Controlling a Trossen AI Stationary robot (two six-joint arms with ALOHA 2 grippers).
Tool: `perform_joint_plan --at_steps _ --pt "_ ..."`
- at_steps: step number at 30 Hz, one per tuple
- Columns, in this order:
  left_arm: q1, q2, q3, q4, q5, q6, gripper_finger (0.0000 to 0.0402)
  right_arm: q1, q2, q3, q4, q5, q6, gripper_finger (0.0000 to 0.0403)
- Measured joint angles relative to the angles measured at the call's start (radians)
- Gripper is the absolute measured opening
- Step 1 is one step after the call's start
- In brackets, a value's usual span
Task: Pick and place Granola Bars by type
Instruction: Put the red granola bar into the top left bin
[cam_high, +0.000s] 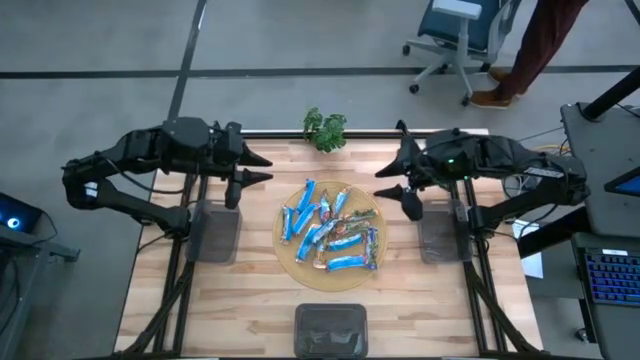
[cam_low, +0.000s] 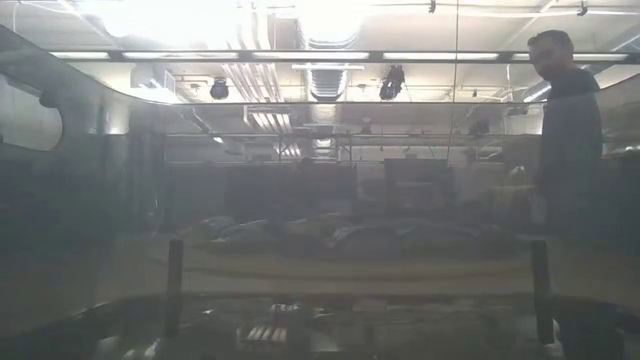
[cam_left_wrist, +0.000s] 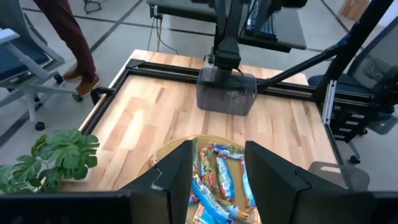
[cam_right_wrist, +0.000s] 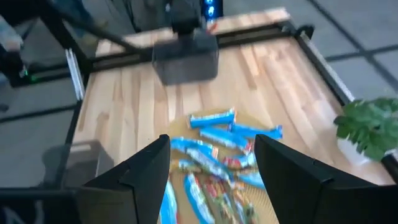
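**Bars heaped on a round tray, both grippers partly open above its edges**

About a dozen Granola Bars lie in one overlapping pile at the centre of the high view; an exact count is not possible where they cover each other. Most wrappers are bright blue, and several show orange, red or brown print. They rest on a single round tan tray. Three grey bins stand around it: a left bin in the left half of the frame, a right bin in the right half, and a front bin at the bottom centre. One small potted plant sits at the top centre, on the far table edge.

The table is pale wood planks in a black frame, on a grey floor. An office chair stands in the upper right, with a person beside it.

The bars point in mixed directions. Most long axes run diagonally from lower left to upper right, while the lowest bars lie nearly level across the frame.

The left gripper hovers left of the tray's upper edge, fingers partly open and holding nothing. The right gripper hovers at the tray's upper right, about half open and holding nothing.
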Motion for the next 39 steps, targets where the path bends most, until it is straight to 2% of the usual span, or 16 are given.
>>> perform_joint_plan --at_steps 7,15,25,39 --pt "0.0 -0.006 0.0 -0.011 0.0 0.001 0.0131 0.0 0.095 0.0 -0.073 -0.01 -0.107 0.0224" --pt "0.0 -0.006 0.0 -0.027 -0.001 0.001 0.0131 0.0 0.213 0.003 -0.095 -0.082 -0.211 0.0224" --pt "0.0 -0.006 0.0 -0.056 -0.003 0.003 0.0131 0.0 0.364 0.003 -0.168 -0.077 -0.317 0.0224" --pt "0.0 -0.006 0.0 -0.071 -0.005 -0.002 0.0131 -0.002 0.554 0.003 -0.157 -0.066 -0.418 0.0224"
